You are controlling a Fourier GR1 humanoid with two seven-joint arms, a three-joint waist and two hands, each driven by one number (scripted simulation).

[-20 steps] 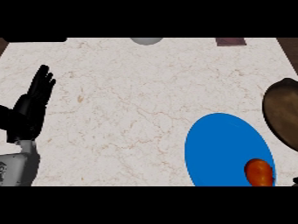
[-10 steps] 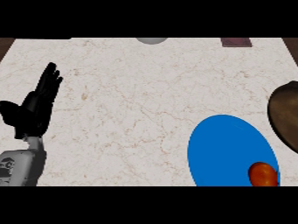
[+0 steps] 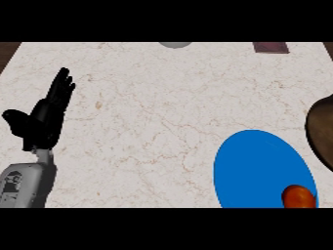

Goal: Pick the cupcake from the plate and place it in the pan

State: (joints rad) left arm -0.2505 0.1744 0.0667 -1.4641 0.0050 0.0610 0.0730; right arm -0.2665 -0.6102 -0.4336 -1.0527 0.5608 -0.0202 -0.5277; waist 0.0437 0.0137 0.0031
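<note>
Left hand [image 3: 43, 117] sits over the counter's left side, fingers straight and together, thumb out to the side — open, holding nothing, resting rather than reaching. The right hand is nowhere in the head view, so nothing can be said of its fingers.

Now the cupcake [image 3: 299, 197] — a small orange-red lump at the near edge of the blue plate [image 3: 255, 166], low in the view's right corner and partly cut off by the frame. Just beside the plate, to the right, the dark brown pan [image 3: 331, 132] pokes in from the edge, the 2 close together but, as far as I can tell, not touching.

So my read: step 1, the pick, has not begun. The cupcake sits on the plate untouched, the pan holds nothing visible. The next move calls for a hand to come in on the right side, settle over the cupcake and curl round it, then a short carry rightward to the pan.
</note>
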